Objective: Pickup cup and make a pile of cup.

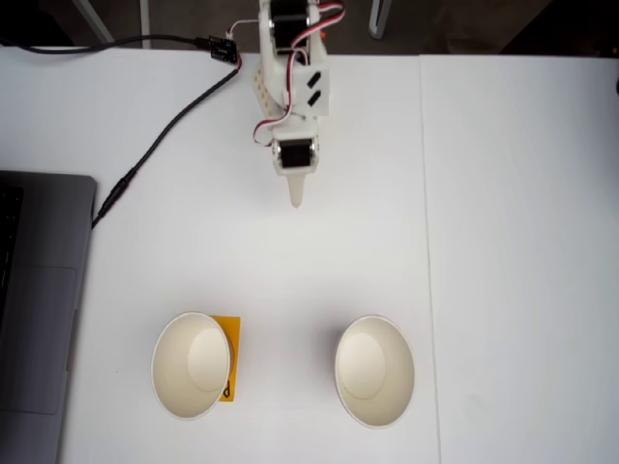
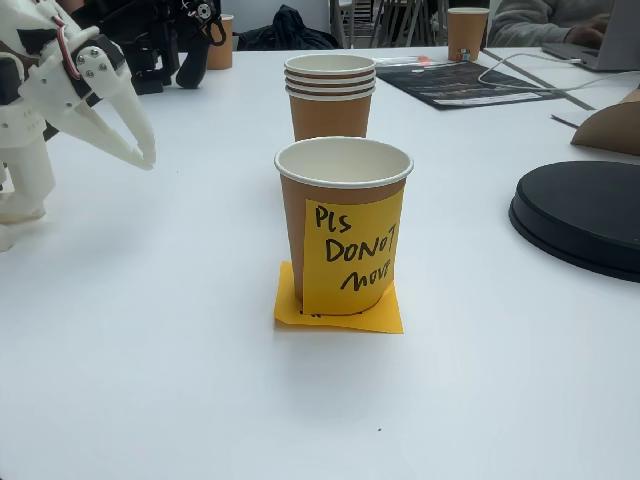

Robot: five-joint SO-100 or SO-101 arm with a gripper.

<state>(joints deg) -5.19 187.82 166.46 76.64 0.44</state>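
Two paper cups, brown outside and cream inside, stand upright near the table's front edge in a fixed view. The left cup [image 1: 191, 364] sits on an orange sticky note [image 1: 230, 360]; the right cup [image 1: 374, 370] stands apart from it. In the low fixed view the near cup [image 2: 343, 200] carries a yellow note reading "PLS DO NOT MOVE". Behind it, the far cup [image 2: 330, 95] shows stacked rims. My white gripper [image 1: 297, 200] is well behind the cups with its jaws together and empty. It is also at the left [image 2: 148, 158], down at the table.
A grey laptop [image 1: 39, 309] lies at the left edge, with a black cable [image 1: 155, 145] running to the arm's base. A black round disc [image 2: 580, 215] lies to the right, and another cup [image 2: 468, 30] and a black mat [image 2: 460, 82] lie farther back.
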